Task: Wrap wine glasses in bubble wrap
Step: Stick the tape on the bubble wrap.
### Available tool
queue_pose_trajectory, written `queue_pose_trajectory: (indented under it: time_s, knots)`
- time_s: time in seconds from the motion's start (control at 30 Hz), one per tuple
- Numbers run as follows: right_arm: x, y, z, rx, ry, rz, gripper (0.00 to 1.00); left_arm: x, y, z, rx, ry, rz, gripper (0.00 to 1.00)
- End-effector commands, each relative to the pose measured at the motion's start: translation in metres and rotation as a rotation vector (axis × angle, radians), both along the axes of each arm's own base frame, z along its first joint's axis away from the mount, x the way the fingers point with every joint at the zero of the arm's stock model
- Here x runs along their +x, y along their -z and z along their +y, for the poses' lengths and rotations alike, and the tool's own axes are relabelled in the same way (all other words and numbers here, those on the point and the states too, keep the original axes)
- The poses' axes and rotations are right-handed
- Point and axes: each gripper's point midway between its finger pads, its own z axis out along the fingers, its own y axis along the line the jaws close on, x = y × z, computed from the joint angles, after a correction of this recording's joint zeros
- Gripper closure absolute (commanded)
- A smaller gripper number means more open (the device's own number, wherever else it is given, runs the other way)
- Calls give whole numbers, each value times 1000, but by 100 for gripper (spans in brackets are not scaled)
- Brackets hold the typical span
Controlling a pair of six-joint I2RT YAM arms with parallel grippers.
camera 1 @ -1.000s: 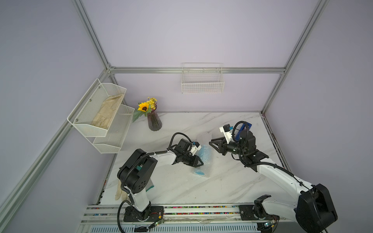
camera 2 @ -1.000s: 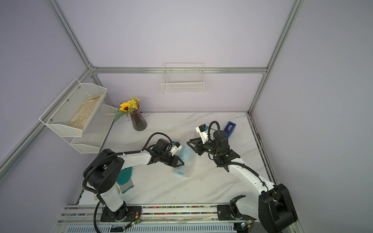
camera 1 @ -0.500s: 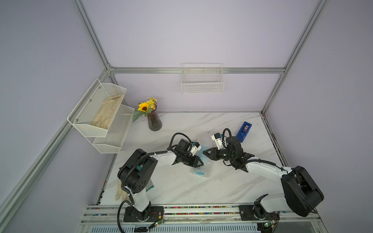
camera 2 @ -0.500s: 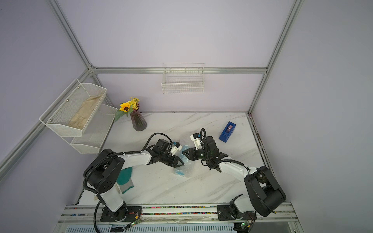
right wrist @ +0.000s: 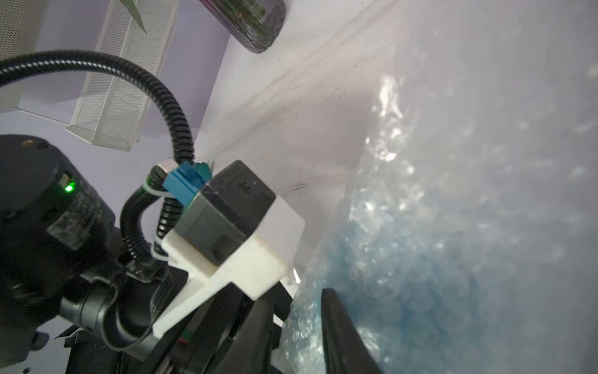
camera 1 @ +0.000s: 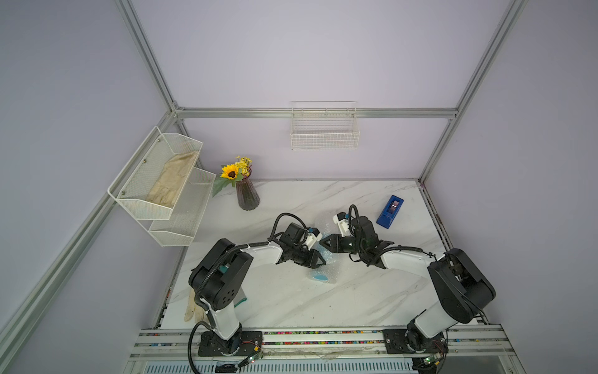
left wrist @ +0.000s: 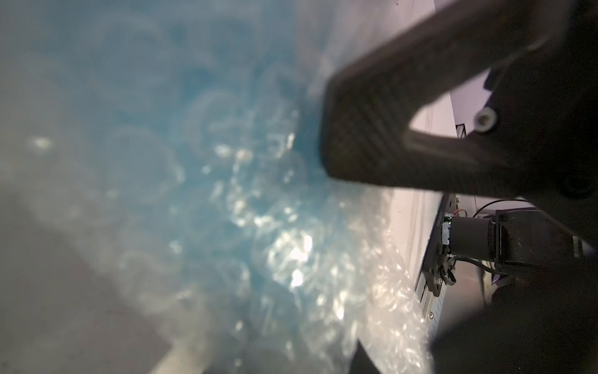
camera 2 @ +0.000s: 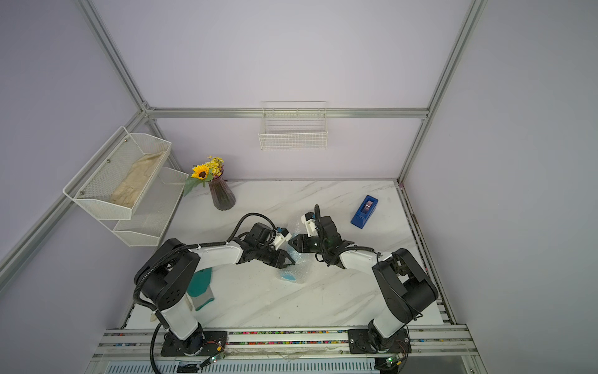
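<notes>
1. At about 9 o'clock, past the edge of the worktop point(camera 1: 291, 311), a white mesh shelf point(camera 1: 145, 207) hangs on the side wall. A beige cloth point(camera 1: 174, 181) lies in its upper tier.
2. At about 11 o'clock a dark ribbed vase point(camera 1: 247, 196) stands upright and holds a sunflower point(camera 1: 229, 171).
3. At about 8 o'clock a teal glove point(camera 2: 199, 286) lies beside the left arm's base.
4. The left gripper point(camera 1: 318, 260) reaches the centre from the 9 o'clock side. Its jaws are clenched on the bubble wrap point(camera 1: 330, 265). The left wrist view shows one finger point(left wrist: 372, 129) pressed on the film, with blue beneath it.
5. The goblet point(camera 1: 320, 277) sits near the centre inside the wrap. It appears to lie on its side, with its round foot showing at the 6 o'clock end of the bundle.
6. The right gripper point(camera 1: 322, 242) comes in from the 3 o'clock side. Its tip is at the wrap on the bundle's 12 o'clock part, near the left gripper. Its jaws are partly open, not yet grasping.
7. At 12 o'clock a white wire basket point(camera 1: 324, 141) hangs on the back wall.
8. At about 2 o'clock a blue tape dispenser point(camera 1: 390, 211) lies well apart from the bundle.
</notes>
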Motion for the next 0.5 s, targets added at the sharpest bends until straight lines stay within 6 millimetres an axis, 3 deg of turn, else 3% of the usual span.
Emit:
queue_pose_trajectory:
  time_s: [0.0,0.47]
  knots:
    - [10,-13,10,21,12,-32,69,10,-21,-15,-52,24,-38,69]
    - [12,-48,-2,17,70,-107,69,11,-18,-16,-48,17,-34,69]
